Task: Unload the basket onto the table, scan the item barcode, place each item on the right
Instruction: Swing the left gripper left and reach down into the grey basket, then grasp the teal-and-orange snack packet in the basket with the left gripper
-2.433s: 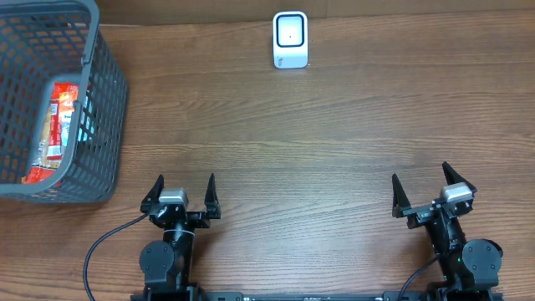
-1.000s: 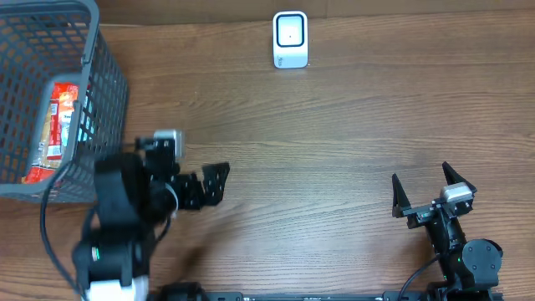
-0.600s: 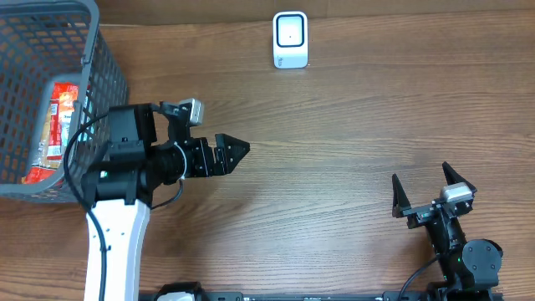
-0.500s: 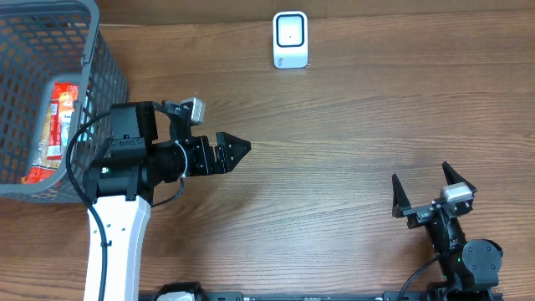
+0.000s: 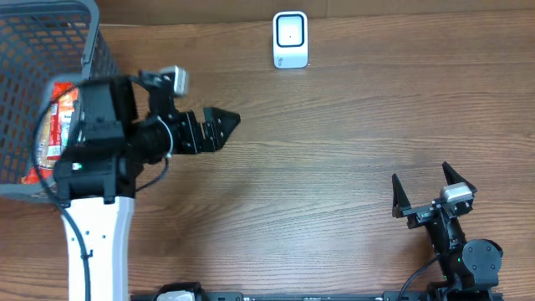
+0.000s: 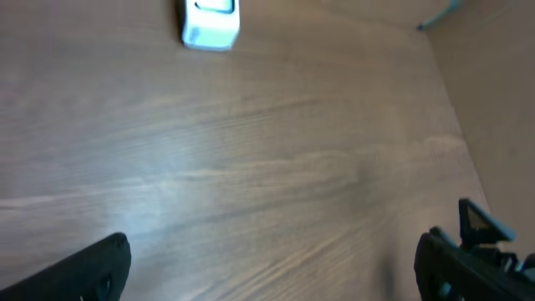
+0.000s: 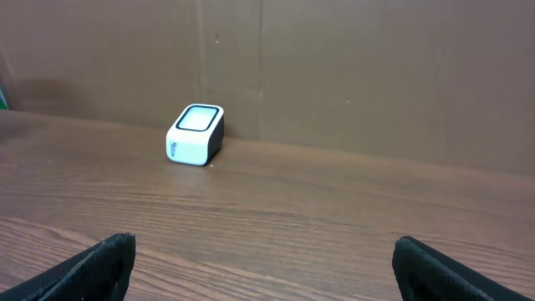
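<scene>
A brown wooden table [image 5: 334, 142] is stretching out in front of a plain brown wall. The left gripper [image 5: 224, 124] is hanging above the table, its fingers pointing sideways across the boards. In the left wrist view its fingers are standing far apart at the two lower corners, with nothing but bare wood between them. Behind this gripper, past the wrist and the black arm, a grey basket [image 5: 109, 109] is sitting at the table's edge. An orange and red packet [image 5: 50, 138] is lying inside it, partly hidden by the arm, well apart from the fingers. Ahead of the left gripper and off to its right, a small white scanner [image 5: 290, 38] is standing near the wall, its window facing up. The right gripper [image 5: 420, 173] is hanging above the near edge of the table, its fingers also spread wide and gripping nothing. The scanner is standing far ahead of it, to its left.
</scene>
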`<state>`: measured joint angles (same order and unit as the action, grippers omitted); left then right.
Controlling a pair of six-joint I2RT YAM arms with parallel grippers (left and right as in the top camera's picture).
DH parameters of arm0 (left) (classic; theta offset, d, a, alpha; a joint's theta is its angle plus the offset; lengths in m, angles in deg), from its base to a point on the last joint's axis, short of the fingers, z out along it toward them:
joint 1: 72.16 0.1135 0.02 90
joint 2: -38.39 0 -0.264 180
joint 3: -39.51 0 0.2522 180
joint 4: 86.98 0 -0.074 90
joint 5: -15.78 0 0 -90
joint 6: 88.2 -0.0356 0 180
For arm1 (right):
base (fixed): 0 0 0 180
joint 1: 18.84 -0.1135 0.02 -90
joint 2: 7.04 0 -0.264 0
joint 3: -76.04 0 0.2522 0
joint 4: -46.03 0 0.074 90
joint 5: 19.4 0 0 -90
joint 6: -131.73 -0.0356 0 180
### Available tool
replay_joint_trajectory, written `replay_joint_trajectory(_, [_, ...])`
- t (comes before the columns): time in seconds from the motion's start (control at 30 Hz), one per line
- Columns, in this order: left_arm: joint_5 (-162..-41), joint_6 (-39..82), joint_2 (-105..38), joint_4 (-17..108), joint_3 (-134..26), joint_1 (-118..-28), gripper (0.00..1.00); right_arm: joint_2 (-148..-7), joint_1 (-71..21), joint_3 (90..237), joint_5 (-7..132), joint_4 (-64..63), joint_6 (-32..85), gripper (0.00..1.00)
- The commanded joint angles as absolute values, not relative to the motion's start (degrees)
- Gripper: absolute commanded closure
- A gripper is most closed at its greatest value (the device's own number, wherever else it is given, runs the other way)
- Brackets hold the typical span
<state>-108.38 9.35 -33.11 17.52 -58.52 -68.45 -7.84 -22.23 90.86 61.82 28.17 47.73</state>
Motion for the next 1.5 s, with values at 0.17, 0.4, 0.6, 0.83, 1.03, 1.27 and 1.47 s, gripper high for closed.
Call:
replay_joint_trajectory(0.17, [-97.84,7.99,-43.12,5.48,-84.07,-68.8,0.0,-7.23,-21.97,90.25,61.5,28.46,47.82,0.0])
replay_joint_trajectory(0.4, [-81.86,7.51,-51.1,2.57,-94.41,-68.74,0.0,-7.21,-21.97,90.25,61.5,28.46,47.82,0.0])
replay_joint_trajectory(0.6, [-76.53,4.34,-52.3,6.22,-94.41,-65.07,0.0,-7.21,-21.97,90.25,61.5,28.46,47.82,0.0])
replay_joint_trajectory(0.83, [-76.14,2.79,-52.61,12.98,-94.41,-53.04,0.0,-7.21,-21.97,90.25,61.5,28.44,47.79,0.0])
replay_joint_trajectory(1.03, [-76.46,1.33,-54.77,14.29,-94.41,-43.03,0.0,-7.23,-21.97,90.25,61.5,28.46,47.82,0.0])
replay_joint_trajectory(1.27, [-76.86,-3.46,-62.82,14.27,-94.41,-35.82,0.0,-7.23,-21.97,90.25,61.5,28.46,47.82,0.0])
replay_joint_trajectory(1.47, [-79.22,-7.48,-70.23,14.35,-94.41,-31.87,0.0,-7.21,-21.97,90.25,61.5,28.44,47.82,0.0])
